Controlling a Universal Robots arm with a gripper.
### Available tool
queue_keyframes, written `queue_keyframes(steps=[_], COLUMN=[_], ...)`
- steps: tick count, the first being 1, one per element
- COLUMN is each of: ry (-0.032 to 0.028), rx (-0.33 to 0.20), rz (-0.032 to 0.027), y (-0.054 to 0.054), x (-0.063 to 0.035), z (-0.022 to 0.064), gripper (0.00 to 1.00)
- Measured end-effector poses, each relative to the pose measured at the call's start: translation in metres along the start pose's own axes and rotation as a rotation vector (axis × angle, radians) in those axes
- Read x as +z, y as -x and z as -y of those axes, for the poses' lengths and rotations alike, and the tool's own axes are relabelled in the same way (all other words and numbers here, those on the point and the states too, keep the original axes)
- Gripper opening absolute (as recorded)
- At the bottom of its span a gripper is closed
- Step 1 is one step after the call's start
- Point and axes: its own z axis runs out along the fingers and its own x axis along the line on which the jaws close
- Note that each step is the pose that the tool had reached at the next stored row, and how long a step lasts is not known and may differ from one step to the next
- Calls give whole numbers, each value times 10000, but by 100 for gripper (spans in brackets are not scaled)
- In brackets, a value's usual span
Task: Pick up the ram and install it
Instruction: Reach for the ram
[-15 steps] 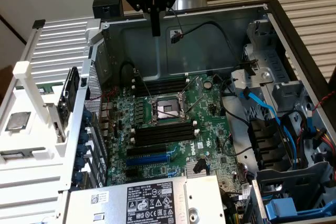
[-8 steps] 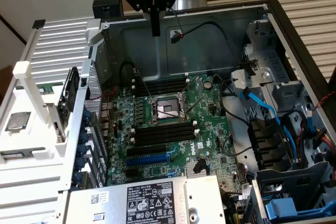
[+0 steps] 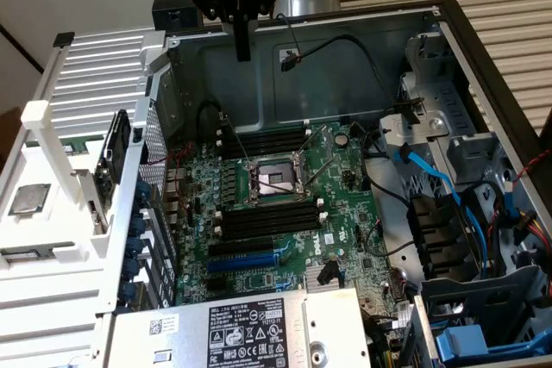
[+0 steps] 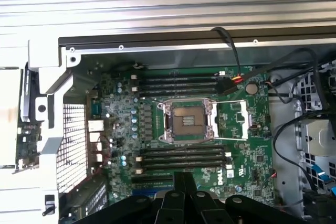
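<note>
Closest to my wrist camera are the gripper's (image 4: 184, 174) own black fingers, pressed together with nothing between them. From the exterior view I see the gripper (image 3: 244, 51) hanging high over the open computer case (image 3: 345, 49), above its far wall, touching nothing.

Below it lies the green motherboard (image 3: 285, 204). Its CPU socket (image 3: 274, 180) sits in the middle with the metal frame around it, and one bank of long black memory slots (image 3: 263, 140) runs on the far side of the socket, another bank (image 3: 267, 217) on the near side. Just beyond that near bank is the blue expansion slot (image 3: 250, 260). At the bottom of the exterior view the grey power supply (image 3: 241, 329) shows its black label. Blue cables (image 3: 431, 178) loop through the drive bays on the exterior view's right.

What I take to be the ram (image 3: 116, 151) is a dark, thin stick standing on edge and slightly tilted, just outside the case's wall at the exterior view's left, beside the white rack (image 3: 52, 152). I cannot make out its label or chips from here. It is well apart from the gripper and not seated in any slot.
</note>
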Motion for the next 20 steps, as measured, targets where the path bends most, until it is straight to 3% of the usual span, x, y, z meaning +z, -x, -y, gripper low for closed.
queue_keyframes(steps=[20], ry=[10], rx=[-6], rz=[134], y=[-768], x=[-19], z=[54], gripper=[11])
